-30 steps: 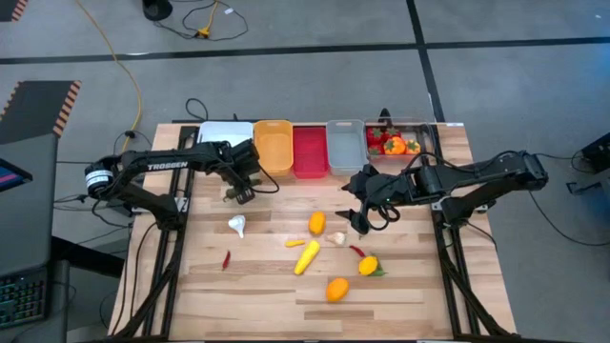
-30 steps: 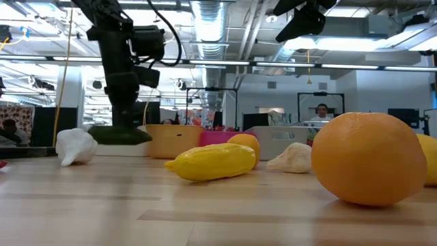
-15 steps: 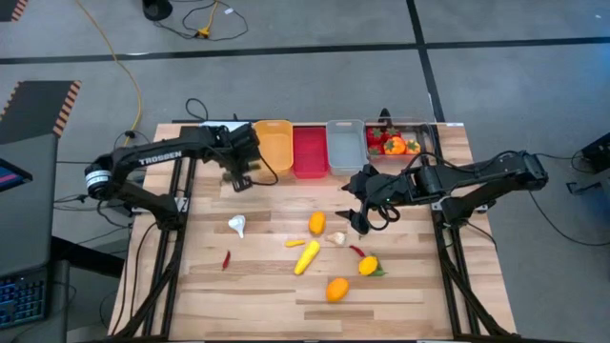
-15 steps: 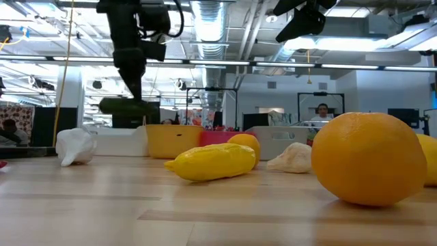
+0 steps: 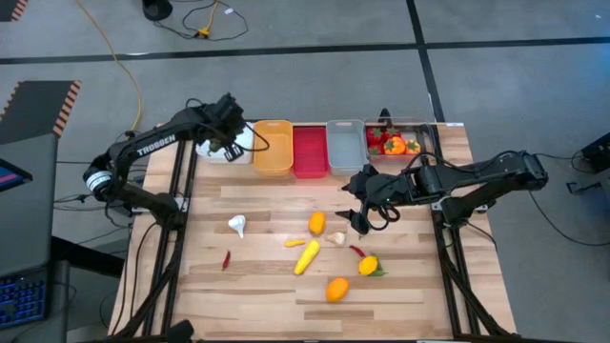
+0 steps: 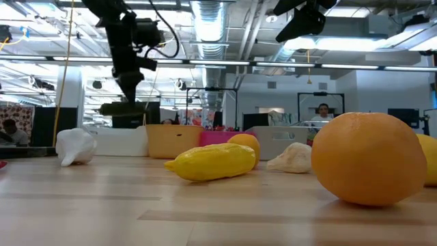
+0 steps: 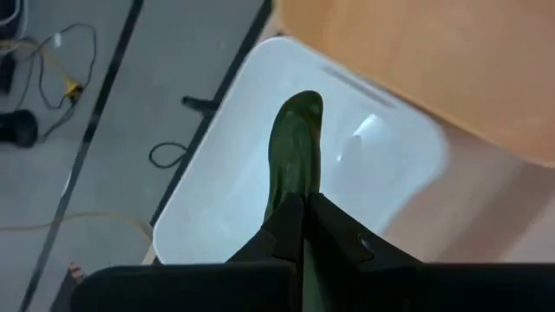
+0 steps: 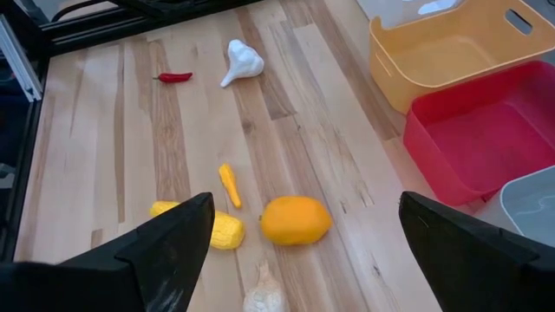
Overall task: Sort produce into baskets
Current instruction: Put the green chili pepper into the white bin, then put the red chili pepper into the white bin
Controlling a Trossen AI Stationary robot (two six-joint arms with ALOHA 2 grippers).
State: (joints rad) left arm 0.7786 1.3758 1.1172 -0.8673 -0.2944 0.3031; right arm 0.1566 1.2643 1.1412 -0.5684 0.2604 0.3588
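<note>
produce check: a green piece [image 7: 295, 147] is pinched between the fingers of the left gripper [image 7: 302, 227], held over the white bin [image 7: 390, 165] at the table's 11 o'clock corner — hanging above the bin floor, not resting on it. in the low view the same green piece [image 6: 123, 108] hangs under the left arm, clear of the tabletop.

bins run along the 12 o'clock edge: white bin, orange bin [image 5: 273, 146], red bin [image 5: 309, 151], grey bin [image 5: 345, 145], then a clear bin [image 5: 398, 143] holding red and orange pieces.

loose on the wooden table [image 5: 267, 286]: white garlic [image 5: 237, 226] toward 9 o'clock, a red chilli [image 5: 226, 259] at 8 o'clock, an orange fruit [image 5: 316, 223] near centre, a yellow corn [image 5: 306, 256] just at its 6 o'clock, a second garlic [image 5: 336, 238] beside them, another orange fruit [image 5: 336, 289] at 6 o'clock.

right gripper [image 5: 358, 215] hovers at 3 o'clock of centre, fingers spread wide in its wrist view, holding nothing.
</note>
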